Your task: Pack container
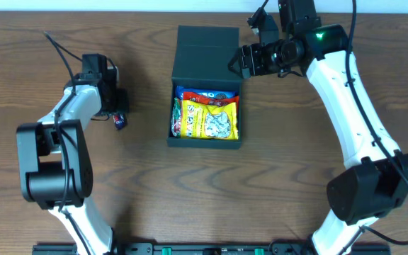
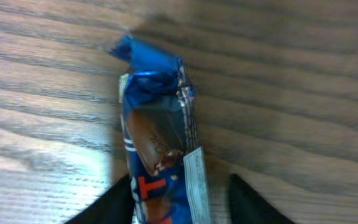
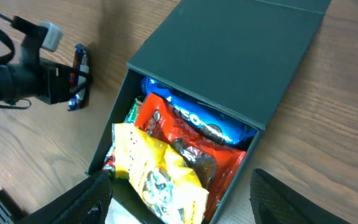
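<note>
- We see the left gripper (image 2: 180, 180) released, its two dark fingers (image 2: 114, 202) spread to either side of a small blue foil snack bar packet (image 2: 160, 149). One finger is at the packet's edge and the other stands a little clear of it.
- That packet lies flat on the brown wood-grain bench (image 2: 303, 93), toward the left edge and about midway between the far and near edges.
- In the overhead view we find the left gripper (image 1: 117, 115) just over the packet (image 1: 120, 122), well apart from the box.
- The right gripper (image 3: 180, 175) is also released. Its fingers (image 3: 86, 199) are wide apart and grasp nothing, and it hangs above the open box.
- From overhead the right gripper (image 1: 243, 62) sits beside the right side of the lid.
- The dark teal-green matte rigid square container (image 1: 204, 142) rests around the middle of the bench, nearer the far edge than the near one.
- Its hinged flap lid (image 1: 205, 44) is thrown back toward the far edge.
- Inside, a yellow crinkled plastic packet (image 1: 210, 122) lies on top at the near side.
- A red-orange packet (image 3: 185, 140) lies under the yellow one, and a blue biscuit packet (image 3: 197, 118) sits against the hinge side.
</note>
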